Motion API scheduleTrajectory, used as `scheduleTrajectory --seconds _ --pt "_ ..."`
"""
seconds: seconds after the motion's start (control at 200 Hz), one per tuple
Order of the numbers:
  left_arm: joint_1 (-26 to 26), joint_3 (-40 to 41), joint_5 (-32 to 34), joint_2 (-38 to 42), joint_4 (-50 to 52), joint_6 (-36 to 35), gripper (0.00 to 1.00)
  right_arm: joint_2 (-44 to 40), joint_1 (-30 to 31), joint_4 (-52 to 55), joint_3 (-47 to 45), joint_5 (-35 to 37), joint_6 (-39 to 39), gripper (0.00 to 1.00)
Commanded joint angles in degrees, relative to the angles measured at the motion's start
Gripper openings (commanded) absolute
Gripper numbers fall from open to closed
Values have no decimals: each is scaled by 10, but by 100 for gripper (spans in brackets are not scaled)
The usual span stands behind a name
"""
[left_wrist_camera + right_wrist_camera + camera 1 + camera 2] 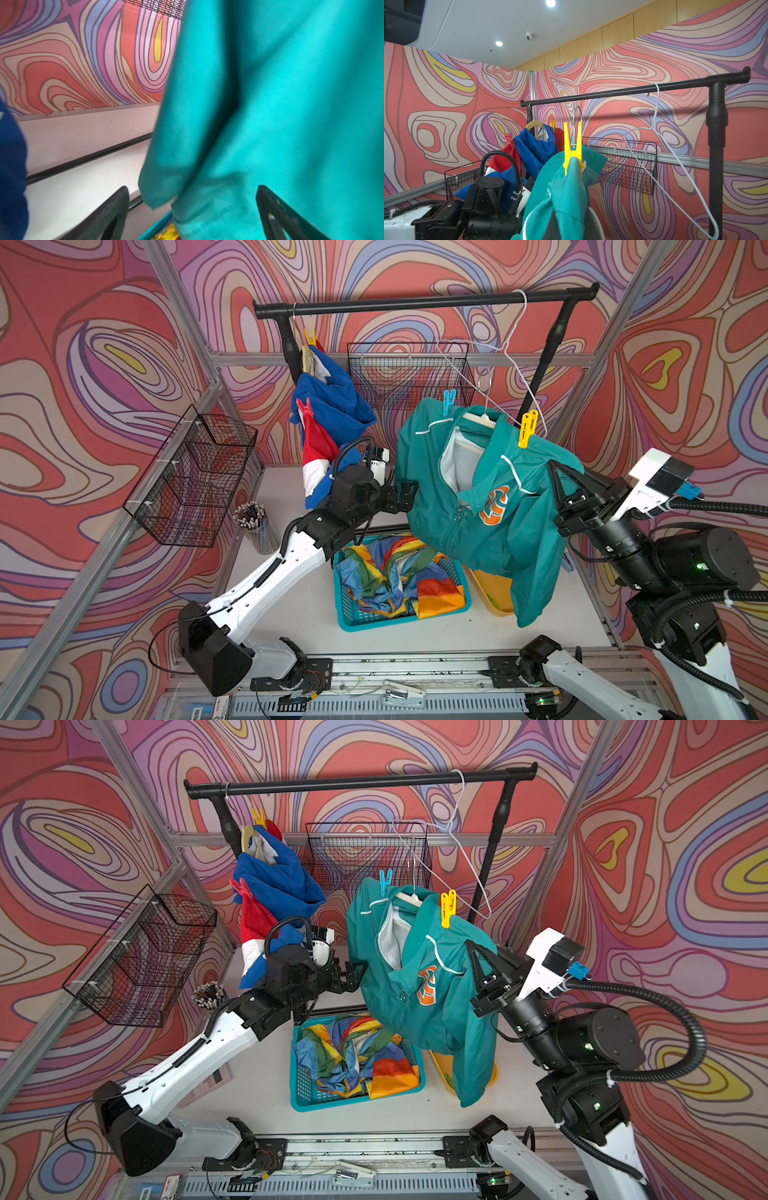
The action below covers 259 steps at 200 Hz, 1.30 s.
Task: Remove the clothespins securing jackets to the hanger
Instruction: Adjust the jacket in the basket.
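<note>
R grip [555, 470]: clenched on teal jacket [436, 489] shoulder, below yellow pin [528, 429].
L grip [403, 497]: jaws apart, beside jacket sleeve.
Tip: L grip shd pinch blue pin [449, 402] tails, lift straight.

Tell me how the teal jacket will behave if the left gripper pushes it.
The teal jacket is probably floppy: it hangs in soft folds. Pushed, it would likely swing away, as only the shut right gripper seems to hold it up. It looks light: thin, creased cloth.
</note>
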State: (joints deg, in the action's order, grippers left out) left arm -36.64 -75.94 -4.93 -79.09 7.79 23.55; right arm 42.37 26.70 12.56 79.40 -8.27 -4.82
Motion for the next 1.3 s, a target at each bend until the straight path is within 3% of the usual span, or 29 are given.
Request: scheduleTrajectory --seconds 0.0,0.115,0.21,0.35,0.426,0.521,0.681,0.991,1.292 --pt "12 -5 -83 -19 -66 -7 93 -12 1 -40 4 11 0 0" --pt "20 -6 -130 -46 -96 -1 89 -23 1 -44 -4 16 -3 0" --pt "22 -14 -178 -68 -115 3 78 -26 1 -39 -3 16 -7 0" --pt "22 -8 -229 -75 -161 28 44 -28 1 -35 -5 20 -8 0" --pt "21 4 -234 -61 -174 33 20 -31 2 -35 -6 21 -10 0" --pt "21 33 -228 -27 -192 37 0 -31 2 -37 -7 20 -11 0" --pt "19 77 -205 48 -186 35 0 -25 2 -47 -13 -3 -28 0" --pt "1 134 -120 190 -62 17 0 -2 2 -78 -16 -73 -85 0" --pt "1 269 -51 290 3 46 0 31 1 -213 -129 -138 -166 0"
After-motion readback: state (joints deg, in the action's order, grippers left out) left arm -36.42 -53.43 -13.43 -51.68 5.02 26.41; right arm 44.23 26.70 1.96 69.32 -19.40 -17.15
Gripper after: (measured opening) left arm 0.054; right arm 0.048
